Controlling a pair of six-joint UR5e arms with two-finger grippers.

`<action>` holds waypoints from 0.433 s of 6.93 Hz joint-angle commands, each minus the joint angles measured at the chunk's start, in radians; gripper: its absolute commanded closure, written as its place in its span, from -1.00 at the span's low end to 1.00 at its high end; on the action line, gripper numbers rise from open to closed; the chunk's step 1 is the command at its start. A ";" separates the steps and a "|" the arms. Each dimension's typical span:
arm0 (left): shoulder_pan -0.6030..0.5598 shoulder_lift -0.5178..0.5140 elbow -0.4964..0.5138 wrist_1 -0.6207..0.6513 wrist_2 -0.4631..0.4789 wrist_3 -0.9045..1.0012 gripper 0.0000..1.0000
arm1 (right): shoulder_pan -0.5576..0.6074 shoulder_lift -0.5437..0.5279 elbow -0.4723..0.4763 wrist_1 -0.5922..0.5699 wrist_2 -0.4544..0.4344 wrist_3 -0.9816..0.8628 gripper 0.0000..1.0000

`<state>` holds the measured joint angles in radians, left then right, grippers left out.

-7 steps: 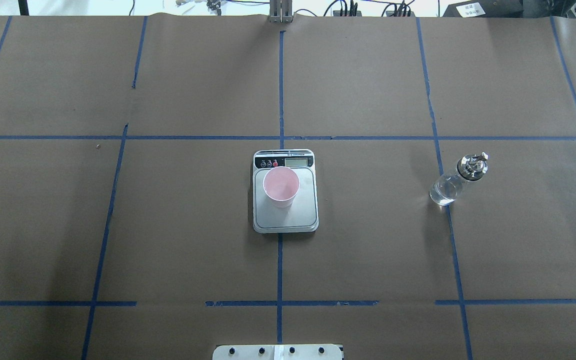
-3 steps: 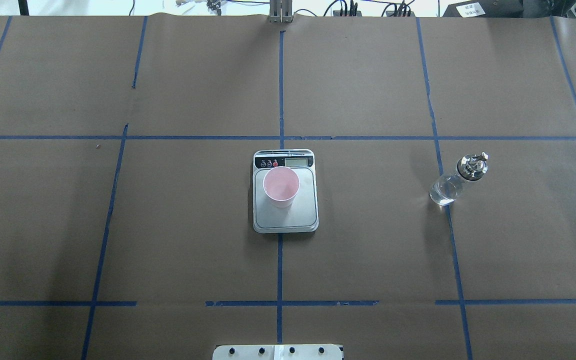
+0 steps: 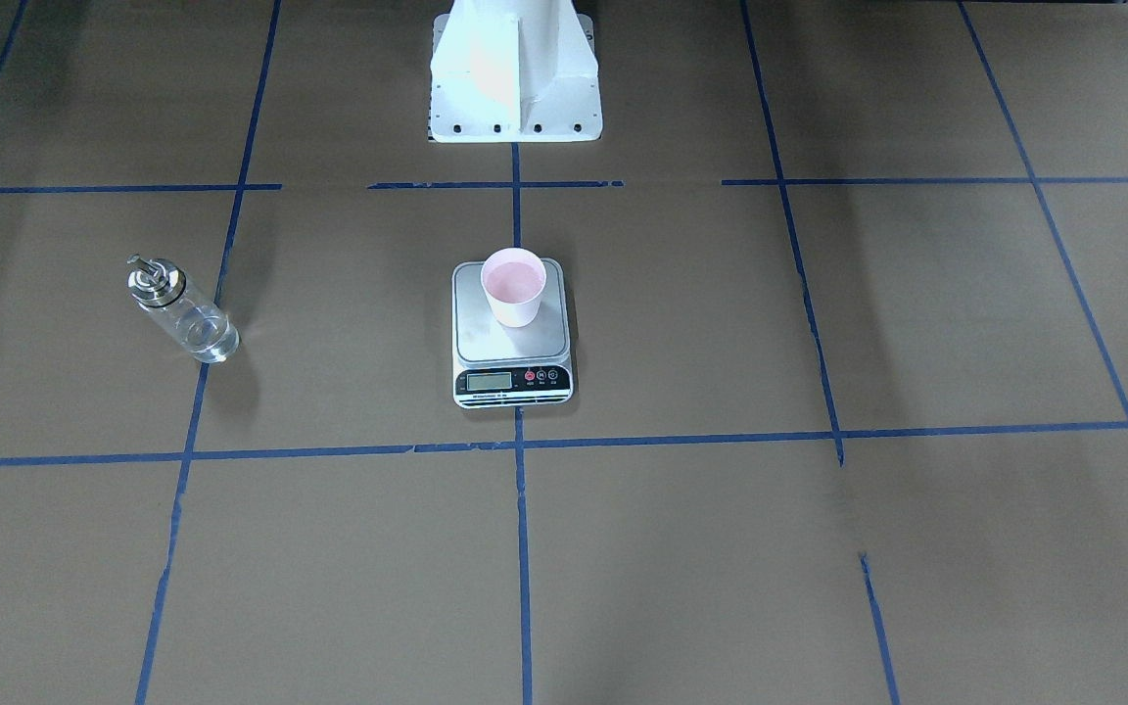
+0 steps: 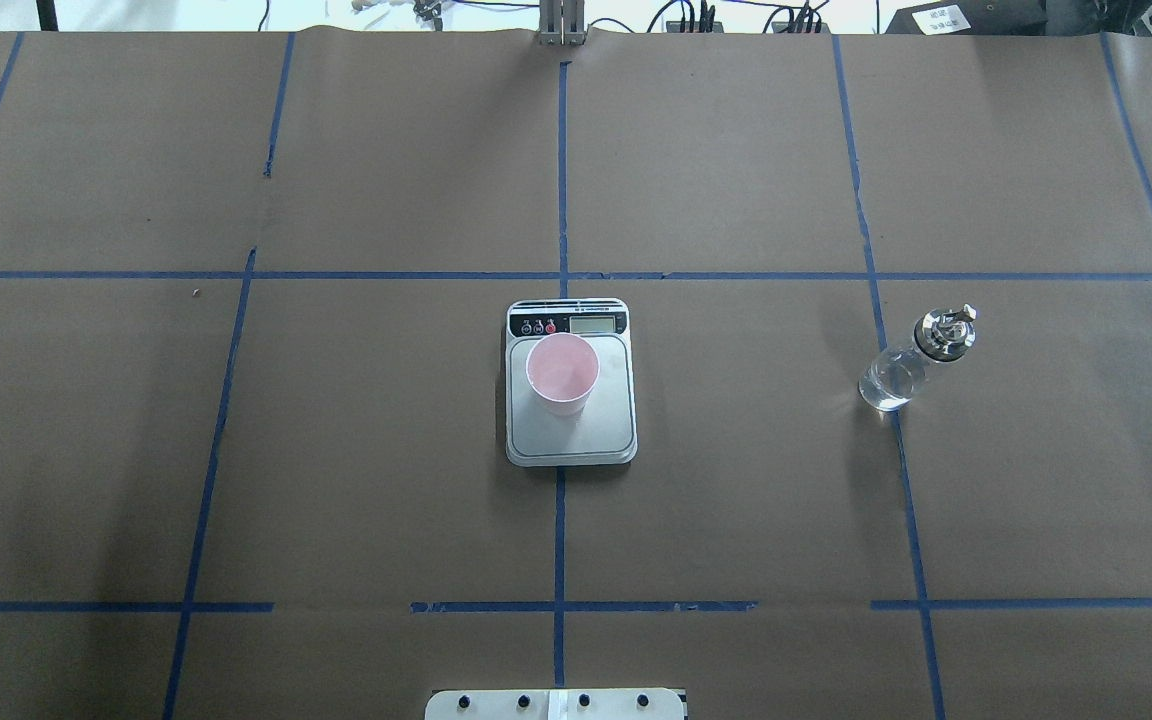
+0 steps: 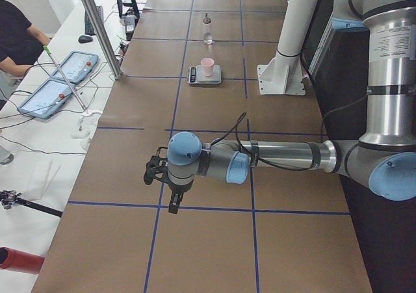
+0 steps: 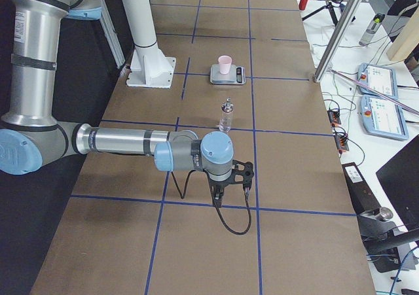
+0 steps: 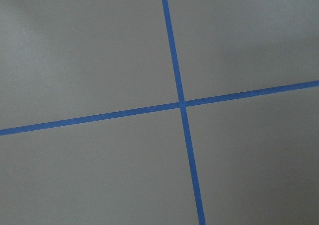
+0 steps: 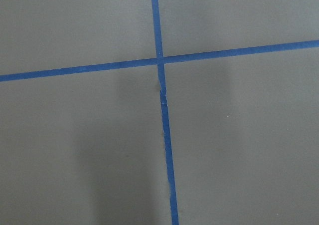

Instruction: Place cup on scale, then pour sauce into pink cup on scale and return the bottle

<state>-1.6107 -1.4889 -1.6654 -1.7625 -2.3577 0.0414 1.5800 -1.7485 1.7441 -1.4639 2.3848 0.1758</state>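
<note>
On the scale [image 4: 598,430]: pink cup [image 4: 562,373], upright. Bottle [image 4: 914,358] stands well apart. Left claw [image 5: 173,203], right claw [image 6: 218,200] both far off; both wide open.

— What covers the table?
— Brown paper [image 4: 736,500], crossed by blue tape lines [image 4: 559,540] into a grid.
— And along the left edge of the left-side view?
— A white bench [image 5: 58,130] with two blue-edged tablets [image 5: 39,98] and a slanted metal post [image 5: 97,26]. A person in a black top [image 5: 16,33] is at upper left; a red cylinder [image 5: 19,259] lies at lower left.
</note>
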 commanded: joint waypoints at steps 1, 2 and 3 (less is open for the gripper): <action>0.000 -0.001 0.001 0.000 0.000 0.000 -1.00 | 0.000 0.000 0.000 0.001 0.001 -0.002 -1.00; 0.000 -0.001 0.001 0.000 0.000 0.000 -1.00 | 0.000 0.000 0.000 0.001 0.001 -0.009 -1.00; 0.000 -0.001 0.001 0.000 0.000 0.000 -1.00 | 0.000 0.000 0.000 0.001 0.001 -0.010 -1.00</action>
<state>-1.6107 -1.4894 -1.6646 -1.7625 -2.3577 0.0414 1.5800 -1.7487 1.7441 -1.4635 2.3853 0.1693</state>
